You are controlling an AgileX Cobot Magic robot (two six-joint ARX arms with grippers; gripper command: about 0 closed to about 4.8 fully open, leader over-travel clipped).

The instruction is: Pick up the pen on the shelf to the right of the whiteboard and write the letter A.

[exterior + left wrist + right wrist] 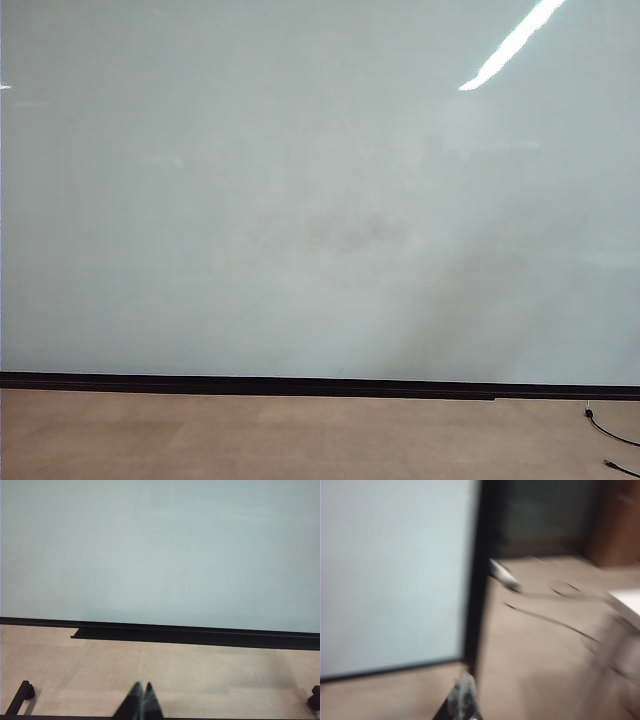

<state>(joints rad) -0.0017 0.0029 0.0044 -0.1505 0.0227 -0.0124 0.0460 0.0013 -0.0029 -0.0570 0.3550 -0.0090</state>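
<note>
- Whiteboard is filling nearly all of the exterior view, glossy and pale, carrying a bright streak of reflected ceiling light near its upper right and a faint grey smudge around its middle; no writing is showing on it.
- Black strip is running along the board's lower edge, with tan floor lying below it and a thin black cable trailing at the far right.
- Left gripper is poking in at the edge of the left wrist view, its dark fingers pressed together with nothing between them; ahead of the tips the floor is stretching to a long black ledge under the board.
- Dark stand feet are sitting on the floor off to either side of those fingers.
- Right gripper is appearing blurred in the right wrist view, fingers closed together and empty.
- Pale object with a cable is lying well beyond the right fingertips, just beside the board's dark edge, smeared by blur so its print cannot be read.
- Past the pale object, more tan floor, another dark cable and brownish furniture are showing only as blurred shapes.
</note>
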